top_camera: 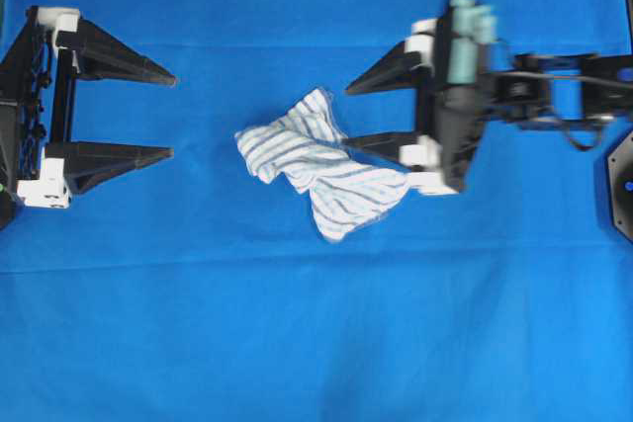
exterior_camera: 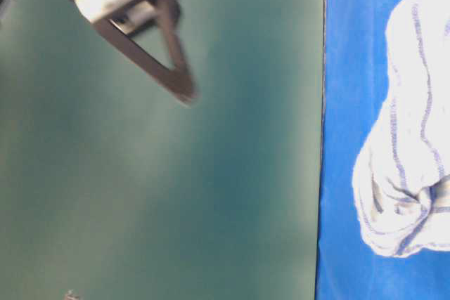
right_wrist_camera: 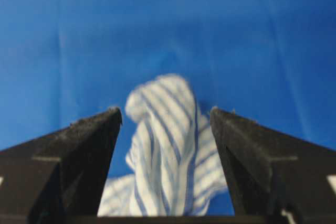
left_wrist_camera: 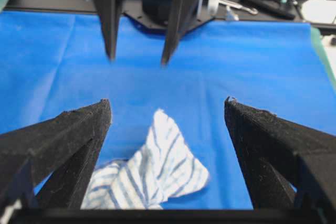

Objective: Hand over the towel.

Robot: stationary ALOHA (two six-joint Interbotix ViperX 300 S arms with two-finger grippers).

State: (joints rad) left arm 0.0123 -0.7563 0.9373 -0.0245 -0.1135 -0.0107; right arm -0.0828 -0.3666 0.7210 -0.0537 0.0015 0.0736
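I see the towel (top_camera: 321, 164) lying crumpled on the blue sheet (top_camera: 316, 343), a little right of the middle from overhead: soft white cloth with thin blue-grey stripes, bunched into a rough bow-tie shape, one lobe toward the left and a longer one trailing down and right, pinched together between them. The weave looks loose and the edges rumpled; from table level the towel (exterior_camera: 408, 138) shows as a rounded, folded lump with a tucked crease low down. I can read no brand, label or writing anywhere. The sheet is plain, smooth fabric with faint fold lines. My right gripper (top_camera: 347, 114) sits just over the towel's right part, its black wedge-shaped fingers spread wide with nothing between them that they pinch; in the right wrist view the towel (right_wrist_camera: 168, 145) lies below and between the two finger tips (right_wrist_camera: 113, 116), apart from them as far as I can tell. My left gripper (top_camera: 173, 116) is well apart at the left edge, fingers spread wide too and holding nothing; its wrist view looks along the sheet at the towel (left_wrist_camera: 152, 177) and the right gripper (left_wrist_camera: 137, 59) beyond. The fingers are matte black with a grainy surface on white mounts.
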